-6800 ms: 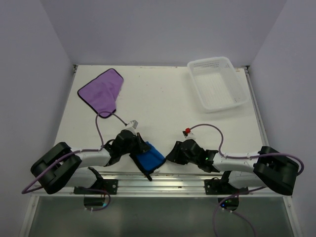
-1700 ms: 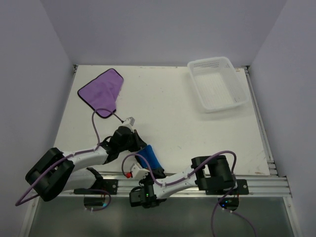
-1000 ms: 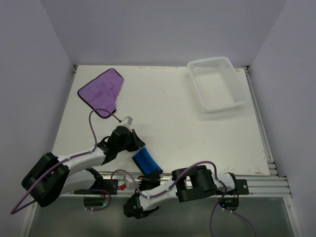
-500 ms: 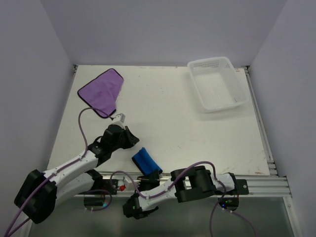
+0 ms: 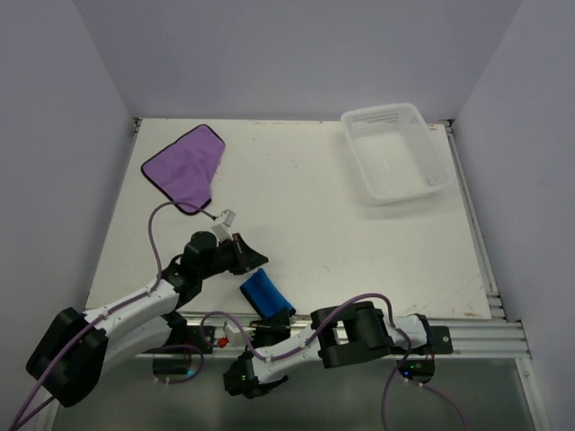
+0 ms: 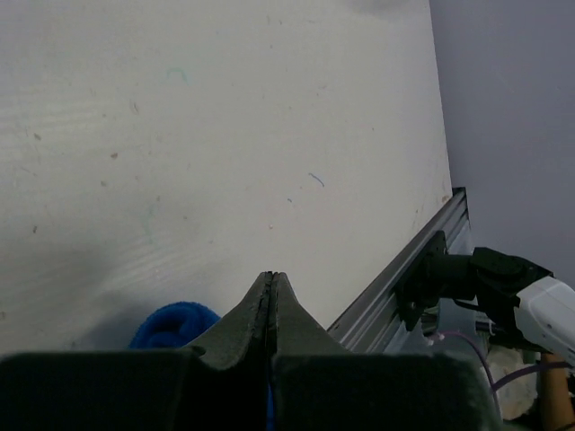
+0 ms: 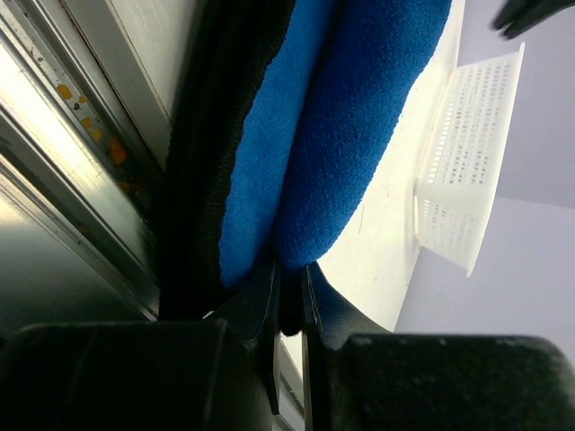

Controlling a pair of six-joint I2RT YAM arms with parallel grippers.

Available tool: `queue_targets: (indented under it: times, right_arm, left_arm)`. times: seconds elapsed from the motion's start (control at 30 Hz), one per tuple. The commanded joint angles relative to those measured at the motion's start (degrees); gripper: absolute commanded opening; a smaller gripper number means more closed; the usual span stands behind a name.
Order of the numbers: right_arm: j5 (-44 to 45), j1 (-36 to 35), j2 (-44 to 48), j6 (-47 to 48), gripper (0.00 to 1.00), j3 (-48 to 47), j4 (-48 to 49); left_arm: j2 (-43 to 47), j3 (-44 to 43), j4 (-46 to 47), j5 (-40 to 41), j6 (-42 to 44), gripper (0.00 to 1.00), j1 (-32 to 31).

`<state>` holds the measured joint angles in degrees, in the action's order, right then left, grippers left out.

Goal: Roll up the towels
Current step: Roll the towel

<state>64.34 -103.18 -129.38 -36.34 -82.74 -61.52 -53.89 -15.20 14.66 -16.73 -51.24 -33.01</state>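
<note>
Top external view: blue roll at the near edge, risk of dragging or unrolling

**Position.** The blue towel [image 5: 262, 291] lies rolled into a short cylinder at the near edge of the surface [image 5: 341, 224]. Its near end, with the dark hem [image 7: 193, 135], reaches over the metal rail [image 5: 467, 328].

**Grippers.** In the right wrist view the right gripper [image 7: 287, 301] is closed to a thin slit on that end of the blue towel and appears to pinch cloth. The left gripper [image 6: 271, 292] is clenched on nothing. It hangs just beyond the roll's far end, with no contact visible.

**Rest of the scene.** The purple towel [image 5: 184, 166] lies flat and unrolled at the far left corner, well apart from both grippers. The white basket [image 5: 382, 111] sits at the far right.

**Risks (judgement).**
- Nothing pins the roll, so a pull from the right gripper could drag it off the edge onto the rail.
- The same pull could peel the outer layer and loosen the wraps.
- If the pinch holds only the hem, the roll may open when lifted.
- The left arm's cable [image 5: 160, 220] loops close to the purple towel's near corner. A reach toward that towel could snag or shift it.

**Writing.** No brand, label or text is legible in any view.
</note>
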Motion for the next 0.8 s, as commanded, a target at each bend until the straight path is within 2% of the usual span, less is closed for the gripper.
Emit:
queue_targets:
  times: [0.0, 0.4, 0.77]
  right_arm:
    - [-1.49, -0.36, -0.87, -0.75, 0.0, -0.84, 1.84]
    - [-1.85, -0.36, -1.13, -0.84, 0.0, -1.02, 1.66]
    - [-2.37, -0.27, -0.52, -1.02, 0.0, -0.58, 2.01]
  left_arm:
    - [-1.57, 5.0, 12.14, -7.17, -5.44, 0.0, 0.32]
    - [-11.41, 7.03, 27.08, -12.1, -6.68, 0.0, -0.12]
    - [-20.81, 11.42, 28.85, -8.06, -6.68, 0.0, -2.14]
